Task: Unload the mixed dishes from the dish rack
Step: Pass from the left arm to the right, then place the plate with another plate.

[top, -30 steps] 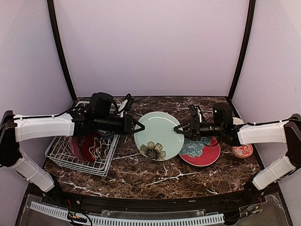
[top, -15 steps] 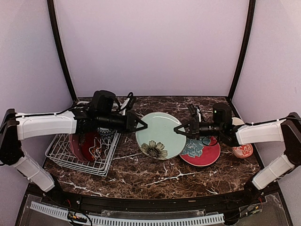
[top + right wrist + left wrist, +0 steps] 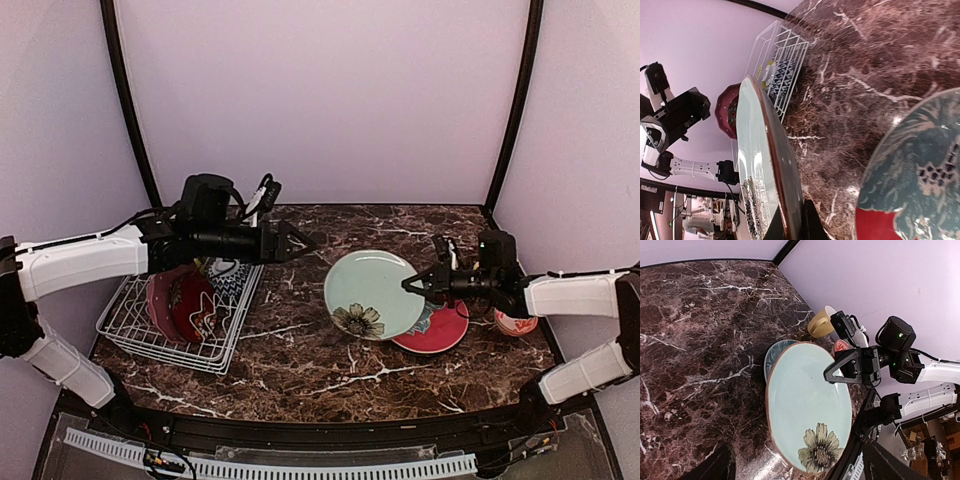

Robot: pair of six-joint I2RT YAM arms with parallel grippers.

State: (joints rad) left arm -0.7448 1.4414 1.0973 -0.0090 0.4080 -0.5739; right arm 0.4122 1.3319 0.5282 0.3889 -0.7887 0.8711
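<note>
Rightward moved the green plate, clamped in the right hand; only the left wrist view shows the mug.

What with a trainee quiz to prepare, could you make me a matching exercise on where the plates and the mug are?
1 green plate
2 red and teal plate
3 dark red plate
4 yellow mug

a in the rack
b flat, partly under another plate
c next to the wall
d held by the right end effector

Pairs: 1-d, 2-b, 3-a, 4-c
</note>
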